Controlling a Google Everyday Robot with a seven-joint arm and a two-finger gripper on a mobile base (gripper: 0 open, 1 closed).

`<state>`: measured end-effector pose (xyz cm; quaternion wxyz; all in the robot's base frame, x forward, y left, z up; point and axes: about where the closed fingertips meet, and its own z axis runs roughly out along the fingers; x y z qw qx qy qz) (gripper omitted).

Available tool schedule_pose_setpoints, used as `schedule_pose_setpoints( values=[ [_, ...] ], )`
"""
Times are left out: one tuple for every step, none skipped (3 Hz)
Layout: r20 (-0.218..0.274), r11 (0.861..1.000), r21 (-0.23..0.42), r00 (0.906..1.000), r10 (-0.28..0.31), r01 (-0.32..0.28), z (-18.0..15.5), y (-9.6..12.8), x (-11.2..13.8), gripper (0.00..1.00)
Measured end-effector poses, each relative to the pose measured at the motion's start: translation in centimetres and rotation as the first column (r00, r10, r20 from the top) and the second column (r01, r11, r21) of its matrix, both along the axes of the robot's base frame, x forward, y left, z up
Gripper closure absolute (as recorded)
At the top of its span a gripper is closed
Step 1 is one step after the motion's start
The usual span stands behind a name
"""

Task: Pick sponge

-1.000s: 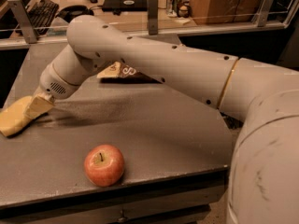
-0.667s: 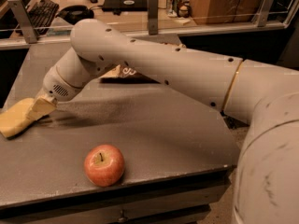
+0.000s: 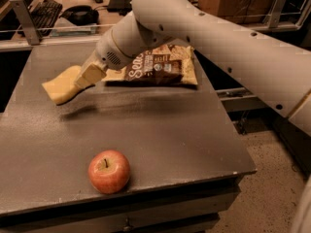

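1. Since a second ago, the robot's arm [image 3: 204, 28] has swung up and toward the back of the table, and it carried the sponge [image 3: 59, 85] with it. The sponge was lying on the table near the left edge; now it hangs in the air with its shadow on the surface just below it. The arm is thick and white and reaches in from the upper right, across the back of the table.
2. The table [image 3: 165, 130] is grey and speckled and fills most of the view.
3. A yellow-and-brown snack bag [image 3: 158, 67] lies flat at the back of the table, partly under the arm and just right of the gripper.
4. The pale yellow sponge is tilted, with its free end pointing left. It is off the table, near the back left part, and well apart from the apple.
5. A red apple [image 3: 109, 171] stands upright near the front edge.
6. The gripper [image 3: 80, 84] is at the arm's lower left end, and its fingers are clamped on the right end of the sponge.
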<state>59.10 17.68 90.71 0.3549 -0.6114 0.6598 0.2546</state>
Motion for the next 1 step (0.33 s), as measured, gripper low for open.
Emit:
schedule_pose_setpoints(
  values=[
    [0.013,1.0,0.01,0.9999,-0.008,0.007,0.86,-0.22,0.44,1.0]
  ],
)
